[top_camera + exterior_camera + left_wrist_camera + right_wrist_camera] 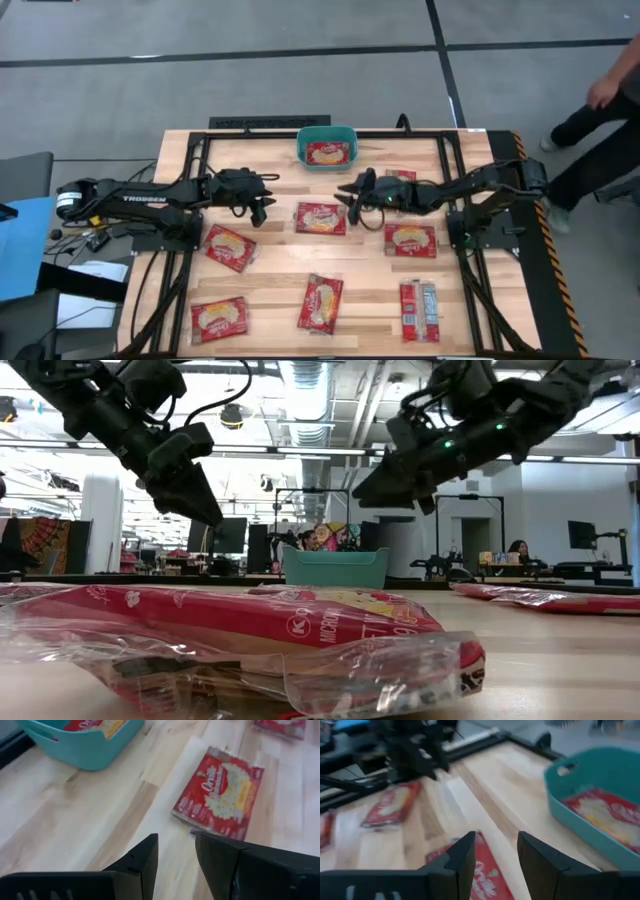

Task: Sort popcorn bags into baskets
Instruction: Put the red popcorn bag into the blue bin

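Observation:
A teal basket (327,147) sits at the table's far middle edge with one red popcorn bag (328,152) lying flat inside it. Several more red bags lie flat on the wooden table. The middle one (320,217) lies between the two grippers. My left gripper (262,203) hovers open and empty just left of that bag (220,795), above the table. My right gripper (350,195) hovers open and empty over the bag's far right corner (487,870), near the basket (600,795). Another bag (402,177) is partly hidden under my right arm.
Other bags lie at the left (229,247), near left (218,318), near middle (320,303), near right (419,310) and right of centre (410,239). A black frame (450,140) runs round the table. A person (600,120) stands beyond the right edge.

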`<act>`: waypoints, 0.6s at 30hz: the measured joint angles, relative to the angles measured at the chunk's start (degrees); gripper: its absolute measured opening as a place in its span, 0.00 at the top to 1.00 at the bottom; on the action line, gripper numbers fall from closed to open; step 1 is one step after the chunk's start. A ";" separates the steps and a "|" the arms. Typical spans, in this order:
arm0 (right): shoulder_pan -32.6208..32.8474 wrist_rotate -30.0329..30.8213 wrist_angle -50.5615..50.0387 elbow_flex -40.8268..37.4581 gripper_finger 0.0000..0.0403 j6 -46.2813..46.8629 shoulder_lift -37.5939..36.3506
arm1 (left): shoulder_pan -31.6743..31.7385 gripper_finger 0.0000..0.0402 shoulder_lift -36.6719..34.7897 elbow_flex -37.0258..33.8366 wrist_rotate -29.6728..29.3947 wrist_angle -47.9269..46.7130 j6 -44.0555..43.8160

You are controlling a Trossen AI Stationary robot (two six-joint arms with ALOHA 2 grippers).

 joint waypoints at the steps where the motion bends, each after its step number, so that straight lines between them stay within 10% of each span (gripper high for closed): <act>1: -0.93 -1.01 -1.85 0.61 0.57 0.50 0.00 | -0.02 0.70 0.04 -0.19 0.41 0.06 -0.44; 18: -22.41 -8.19 -41.04 33.81 0.52 -22.84 10.91 | 0.00 0.70 0.37 -2.78 -0.69 4.14 1.12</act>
